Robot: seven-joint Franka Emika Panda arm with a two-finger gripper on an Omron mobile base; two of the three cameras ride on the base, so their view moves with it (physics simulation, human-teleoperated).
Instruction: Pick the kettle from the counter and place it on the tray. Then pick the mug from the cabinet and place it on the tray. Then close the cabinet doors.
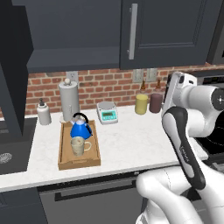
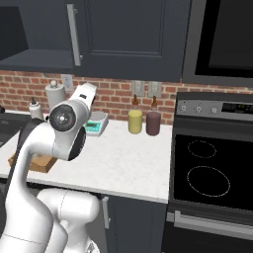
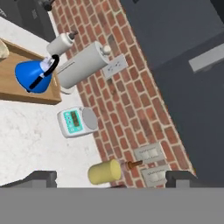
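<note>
1. Already the small bright-blue cone-shaped kettle with its black arched handle (image 1: 81,128) is sitting on the rectangular light-brown wooden tray with low raised sides (image 1: 64,146), at the tray's far end, and the small beige speckled ceramic mug (image 1: 78,145) is standing just in front of it on the same tray — so both carrying steps are looking done.
2. The tray is lying on the white marbled stone counter (image 1: 127,144), near the tall grey cylinder with a ball top (image 1: 68,100), which is standing behind it.
3. The white arm's two-finger gripper (image 3: 111,179) is hovering with its dark fingertips (image 3: 41,178) spread wide and grasping nothing; it is raised off the counter, apparently because nothing is left to carry.
4. The right dark grey-blue panelled cabinet door with its long silver bar handle (image 1: 132,30) is facing the room flat, seemingly closed, while the left dark grey-blue door (image 1: 13,70) is standing swung out beside the large dark grey-blue wall cabinet (image 1: 74,35), leaving it open.
5. In my judgement, the hand is heading for that open door — closing it is what remains.
</note>
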